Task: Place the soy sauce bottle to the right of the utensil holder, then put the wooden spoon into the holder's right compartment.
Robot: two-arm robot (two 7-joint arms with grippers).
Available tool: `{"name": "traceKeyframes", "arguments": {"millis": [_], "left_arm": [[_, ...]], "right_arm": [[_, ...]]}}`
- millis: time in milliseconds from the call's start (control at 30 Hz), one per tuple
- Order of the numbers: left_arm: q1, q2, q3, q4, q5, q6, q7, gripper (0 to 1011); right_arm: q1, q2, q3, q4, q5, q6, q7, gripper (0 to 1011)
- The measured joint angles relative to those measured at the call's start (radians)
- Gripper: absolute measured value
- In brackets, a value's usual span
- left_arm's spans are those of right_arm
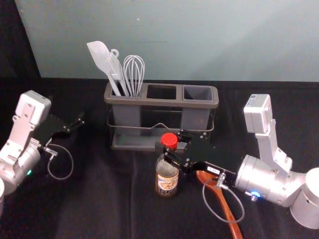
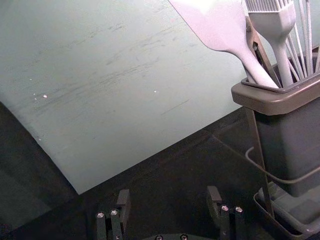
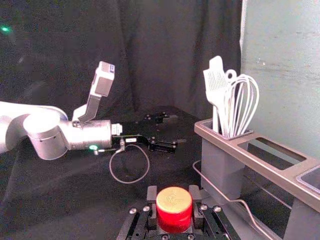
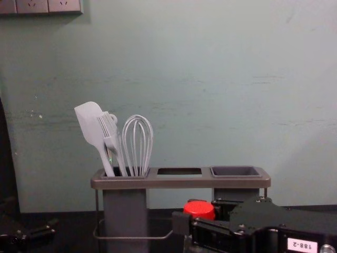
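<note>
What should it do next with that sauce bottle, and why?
I'd say the right pincer should carry the soy sauce bottle toward the robot's right, lifting it slightly if needed. It appears to have a grip, with fingers on both sides of the red cap, but the bottle is in front of the utensil holder, not to its right.

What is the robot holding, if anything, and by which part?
The right claw grips the clear, labelled soy sauce bottle by its round red cap. The left claw is empty.
</note>
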Motion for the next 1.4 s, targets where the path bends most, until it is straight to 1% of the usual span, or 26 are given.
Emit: {"name": "traceKeyframes", "arguments": {"millis": [333, 433, 567, 633, 700, 733, 767, 800, 933, 967, 1000, 1033, 1067, 1200, 1233, 1300, 1400], "left_arm": [[0.0, 0.0, 0.0, 0.0, 0.0, 0.0, 0.0, 1005], [0.0, 0.0, 0.0, 0.0, 0.0, 0.0, 0.0, 1005], [0.0, 0.0, 0.0, 0.0, 0.0, 0.0, 0.0, 1005], [0.0, 0.0, 0.0, 0.0, 0.0, 0.0, 0.0, 1005], [0.0, 0.0, 0.0, 0.0, 0.0, 0.0, 0.0, 1005], [0.0, 0.0, 0.0, 0.0, 0.0, 0.0, 0.0, 1005], [0.0, 0.0, 0.0, 0.0, 0.0, 0.0, 0.0, 1005], [0.0, 0.0, 0.0, 0.0, 0.0, 0.0, 0.0, 1005], [0.0, 0.0, 0.0, 0.0, 0.0, 0.0, 0.0, 1005], [0.0, 0.0, 0.0, 0.0, 0.0, 0.0, 0.0, 1005], [0.0, 0.0, 0.0, 0.0, 0.0, 0.0, 0.0, 1005], [0.0, 0.0, 0.0, 0.0, 0.0, 0.0, 0.0, 1005], [0.0, 0.0, 0.0, 0.0, 0.0, 0.0, 0.0, 1005], [0.0, 0.0, 0.0, 0.0, 0.0, 0.0, 0.0, 1005], [0.0, 0.0, 0.0, 0.0, 0.0, 0.0, 0.0, 1005], [0.0, 0.0, 0.0, 0.0, 0.0, 0.0, 0.0, 1005], [0.0, 0.0, 0.0, 0.0, 0.0, 0.0, 0.0, 1005]], "right_arm": [[0.0, 0.002, 0.0, -0.002, -0.001, -0.001, 0.0, 380], [-0.003, 0.012, 0.001, -0.015, -0.007, -0.009, 0.004, 380], [-0.018, 0.037, 0.013, -0.056, -0.014, -0.014, 0.004, 380], [-0.033, 0.054, 0.027, -0.085, -0.013, -0.014, -0.002, 380], [-0.055, 0.076, 0.048, -0.118, -0.006, -0.016, -0.008, 380], [-0.076, 0.095, 0.067, -0.141, 0.003, -0.021, -0.012, 380], [-0.076, 0.095, 0.067, -0.141, 0.003, -0.021, -0.012, 380], [-0.101, 0.114, 0.089, -0.162, 0.012, -0.027, -0.019, 380], [-0.159, 0.151, 0.142, -0.197, 0.034, -0.046, -0.038, 380], [-0.193, 0.171, 0.176, -0.214, 0.046, -0.057, -0.049, 380], [-0.211, 0.18, 0.194, -0.22, 0.052, -0.064, -0.056, 381], [-0.249, 0.198, 0.232, -0.233, 0.062, -0.077, -0.068, 380], [-0.277, 0.211, 0.263, -0.24, 0.068, -0.087, -0.077, 380], [-0.32, 0.227, 0.317, -0.242, 0.076, -0.104, -0.092, 380], [-0.331, 0.23, 0.338, -0.236, 0.079, -0.111, -0.095, 380], [-0.335, 0.23, 0.358, -0.219, 0.08, -0.116, -0.096, 380], [-0.327, 0.226, 0.367, -0.198, 0.076, -0.119, -0.096, 380]]}}
